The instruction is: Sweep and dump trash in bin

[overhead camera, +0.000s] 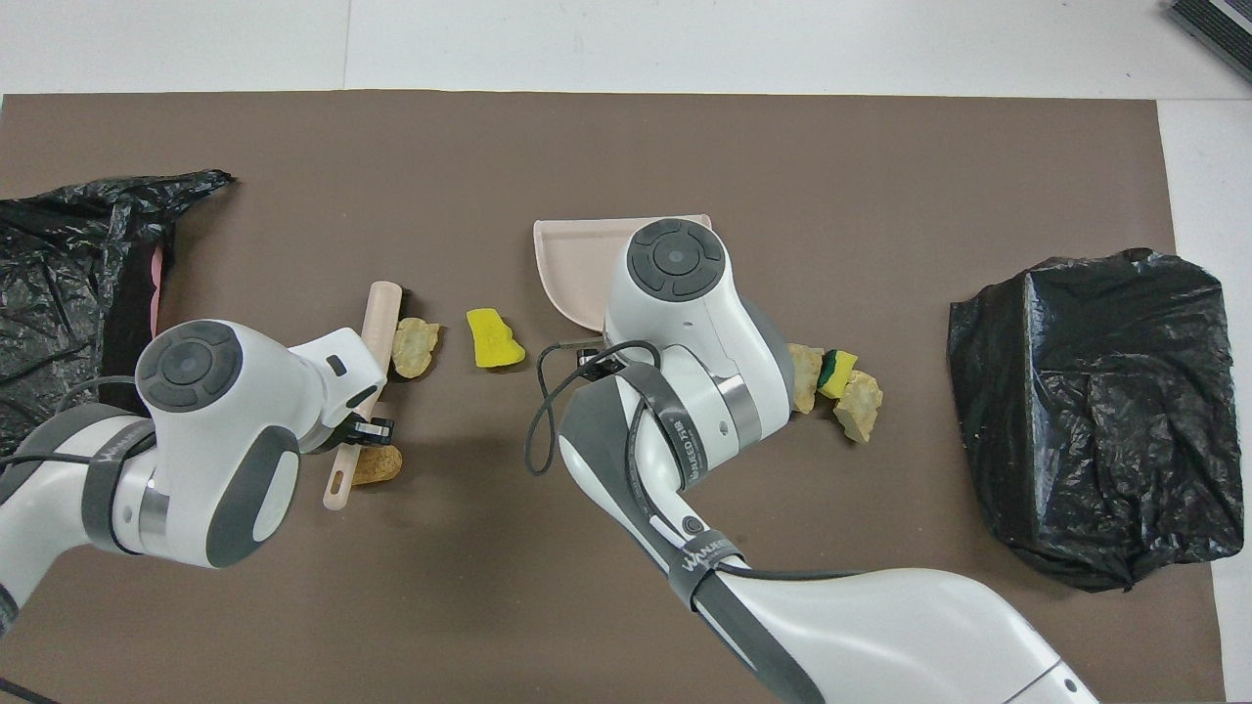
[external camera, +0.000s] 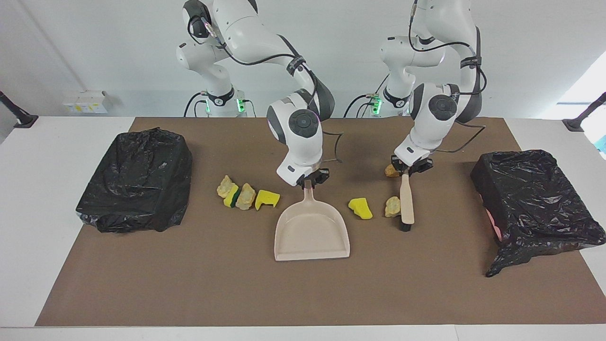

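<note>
Dustpan (external camera: 312, 232) under right gripper (external camera: 310, 180), left gripper (external camera: 408, 169) on brush (external camera: 406, 201)

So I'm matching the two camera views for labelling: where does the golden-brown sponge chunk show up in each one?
Facing view: the golden-brown chunk lies right of centre, at the left gripper.
Overhead view: it lies lower left, beside the handle end of the brush, under that same gripper.
Shared landmark: the brush, with a cream chunk beside its bristle end.
</note>
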`<state>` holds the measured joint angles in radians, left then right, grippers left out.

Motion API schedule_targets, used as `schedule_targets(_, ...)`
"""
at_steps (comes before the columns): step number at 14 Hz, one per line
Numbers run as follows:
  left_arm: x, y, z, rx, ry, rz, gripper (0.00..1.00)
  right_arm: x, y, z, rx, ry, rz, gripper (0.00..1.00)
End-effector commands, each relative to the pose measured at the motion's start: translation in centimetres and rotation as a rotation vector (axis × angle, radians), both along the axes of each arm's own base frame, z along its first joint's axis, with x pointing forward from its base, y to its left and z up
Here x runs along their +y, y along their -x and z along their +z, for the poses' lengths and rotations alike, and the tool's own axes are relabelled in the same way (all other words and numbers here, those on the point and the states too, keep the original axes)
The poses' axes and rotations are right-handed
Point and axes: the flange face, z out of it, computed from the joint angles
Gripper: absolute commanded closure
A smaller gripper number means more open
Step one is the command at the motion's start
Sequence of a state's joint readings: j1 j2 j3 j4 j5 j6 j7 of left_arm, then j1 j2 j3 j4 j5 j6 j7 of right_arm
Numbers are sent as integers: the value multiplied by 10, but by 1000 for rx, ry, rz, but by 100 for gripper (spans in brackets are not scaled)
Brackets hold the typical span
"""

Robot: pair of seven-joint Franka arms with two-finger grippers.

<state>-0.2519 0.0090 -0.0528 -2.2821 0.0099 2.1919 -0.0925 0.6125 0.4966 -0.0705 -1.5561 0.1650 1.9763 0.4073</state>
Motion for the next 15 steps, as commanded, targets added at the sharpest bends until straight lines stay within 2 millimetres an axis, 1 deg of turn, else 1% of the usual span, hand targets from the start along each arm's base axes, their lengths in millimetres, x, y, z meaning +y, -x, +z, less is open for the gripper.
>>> schedule_targets(1,-38,28,3,22,26,19,100,-32,-8,33,-48,-63,139,100)
schedule_targets(2,-49,33,4,26,36,28,100,-52,-12,45,-63,-77,213,100)
schedule_targets(4,-49,25,11,24,37,57,100,-92,-10,65,-88,-84,323,100)
schedule_targets(5,-48,17,22,27,37,78,100,-109,-6,70,-95,-83,399,100)
schedule_targets(6,-43,16,31,45,26,127,100,-122,0,73,-91,-87,462,100)
schedule_targets(7,-41,21,35,65,6,192,100,-131,4,70,-85,-77,551,100)
schedule_targets(8,-40,22,36,68,-14,261,100,-136,8,64,-82,-52,699,100)
schedule_targets(9,-39,26,36,82,-37,323,100,-144,12,63,-76,-30,838,100)
schedule_targets(10,-36,28,34,94,-76,376,100,-149,17,58,-62,-15,947,100)
schedule_targets(12,-31,30,40,59,-165,476,100,-145,23,50,-33,26,1103,100)
schedule_targets(13,-29,34,43,63,-194,534,100,-138,25,44,-14,54,1188,100)
schedule_targets(14,-25,41,49,72,-244,547,100,-130,28,42,-1,71,1244,100)
schedule_targets(15,-21,45,55,67,-278,578,100,-130,29,41,13,95,1276,100)
